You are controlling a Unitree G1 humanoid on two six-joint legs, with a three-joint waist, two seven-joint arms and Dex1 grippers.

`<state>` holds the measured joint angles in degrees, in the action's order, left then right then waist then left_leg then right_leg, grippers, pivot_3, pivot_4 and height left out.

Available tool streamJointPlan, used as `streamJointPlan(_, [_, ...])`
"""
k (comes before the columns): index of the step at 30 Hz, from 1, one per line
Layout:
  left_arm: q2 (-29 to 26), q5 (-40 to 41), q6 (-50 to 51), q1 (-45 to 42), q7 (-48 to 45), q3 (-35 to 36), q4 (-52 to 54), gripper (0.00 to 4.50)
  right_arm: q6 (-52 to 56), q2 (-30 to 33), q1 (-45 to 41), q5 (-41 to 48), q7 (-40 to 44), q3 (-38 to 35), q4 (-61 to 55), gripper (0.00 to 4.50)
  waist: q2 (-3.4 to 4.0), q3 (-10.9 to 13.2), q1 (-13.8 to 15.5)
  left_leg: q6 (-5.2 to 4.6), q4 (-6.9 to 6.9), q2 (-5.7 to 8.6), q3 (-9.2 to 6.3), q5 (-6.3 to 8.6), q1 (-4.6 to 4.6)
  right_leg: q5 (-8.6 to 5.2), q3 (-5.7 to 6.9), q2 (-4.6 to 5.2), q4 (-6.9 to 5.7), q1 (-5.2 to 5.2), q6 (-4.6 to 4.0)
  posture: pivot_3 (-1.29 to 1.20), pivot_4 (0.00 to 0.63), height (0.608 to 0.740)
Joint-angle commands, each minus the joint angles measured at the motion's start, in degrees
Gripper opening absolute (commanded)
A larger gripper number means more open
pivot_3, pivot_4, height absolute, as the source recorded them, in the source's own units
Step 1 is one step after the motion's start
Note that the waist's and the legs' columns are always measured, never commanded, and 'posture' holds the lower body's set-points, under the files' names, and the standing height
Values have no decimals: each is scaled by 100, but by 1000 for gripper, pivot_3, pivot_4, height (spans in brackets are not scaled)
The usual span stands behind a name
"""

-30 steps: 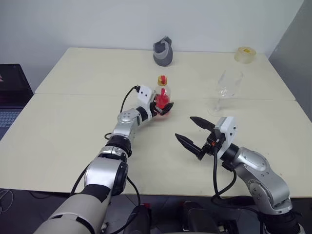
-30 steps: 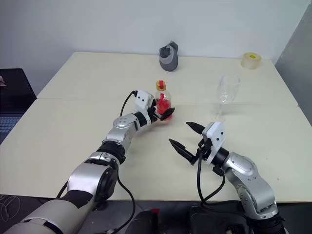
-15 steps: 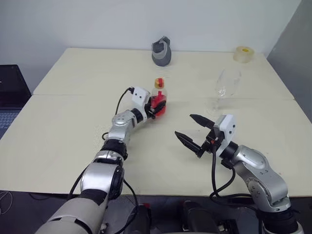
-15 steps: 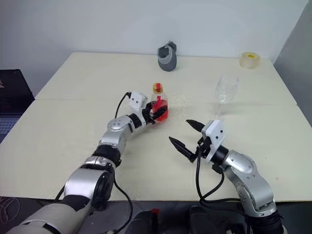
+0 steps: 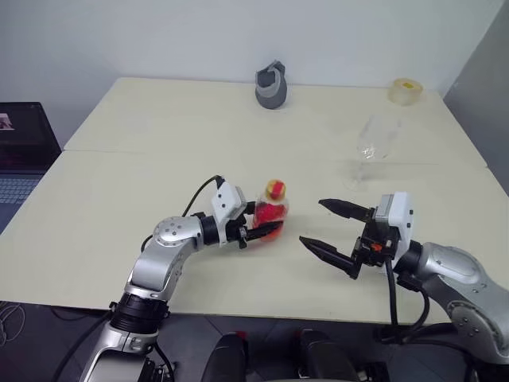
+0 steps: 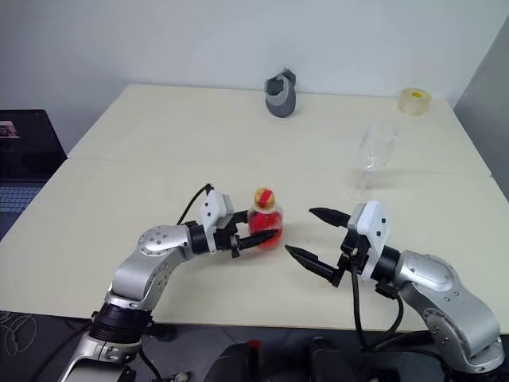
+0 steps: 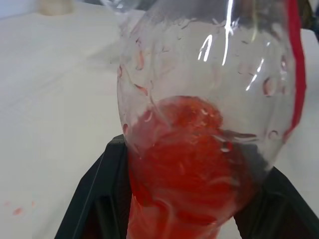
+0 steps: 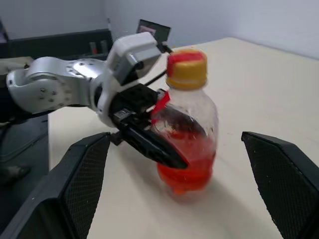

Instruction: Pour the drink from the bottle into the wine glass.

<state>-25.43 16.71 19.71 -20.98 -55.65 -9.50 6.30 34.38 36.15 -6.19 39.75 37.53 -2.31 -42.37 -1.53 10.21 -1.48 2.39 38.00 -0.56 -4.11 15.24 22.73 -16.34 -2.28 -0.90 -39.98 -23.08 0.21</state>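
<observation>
The bottle [image 5: 273, 209] stands upright near the table's front edge, with a yellow cap and the red-orange drink [image 7: 189, 174] in its lower half. My left gripper [image 5: 265, 225] is shut on the bottle's round body, one black finger [image 8: 154, 144] across its front. My right gripper [image 5: 313, 223] is open and empty, just to the right of the bottle and pointing at it. The wine glass [image 5: 375, 143] stands empty farther back on the right, beyond the right gripper. Whether the bottle rests on the table or hangs just above it I cannot tell.
A grey object [image 5: 270, 83] sits at the table's far edge, and a roll of tape [image 5: 406, 89] lies at the back right corner. A laptop [image 5: 24, 147] is off the table to the left. A seam [image 5: 159, 153] crosses the cream table.
My left gripper closed on the bottle and drew it back from mid-table toward the front edge. The right gripper pulled back slightly, still open. The head camera shifted.
</observation>
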Motion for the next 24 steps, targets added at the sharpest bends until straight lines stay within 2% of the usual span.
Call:
streamJointPlan(1, [0,-72,-206,-158,-156,-225,89,2210,194,-29,-540,214,-162,-7,-42,4500,0,0,-31,0,-1,-2,0,0,-2,0,0,-2,0,0,0,0,150,740])
streamJointPlan(6, [135,-223,-444,-336,-211,-457,-187,2209,555,-410,-1192,3,-749,313,235,4500,0,0,-18,0,-3,-3,-1,0,2,0,1,-5,0,-3,-1,0,150,740])
streamJointPlan(16, [319,-279,-589,-445,-191,-485,-404,2208,528,-486,-1309,-280,-704,656,332,4500,1,0,-16,0,1,4,1,0,10,0,-1,4,2,-7,-1,0,150,740])
streamJointPlan(19, [343,-289,-603,-452,-180,-479,-429,2208,466,-498,-1276,-388,-684,684,365,3879,1,1,-16,0,1,2,1,0,10,0,-1,4,2,-7,-1,0,150,740])
streamJointPlan(24, [356,-281,-616,-452,-169,-473,-442,2188,375,-499,-1245,-522,-597,711,404,2146,1,1,-16,0,1,2,0,0,10,0,0,3,2,-8,-1,0,150,740])
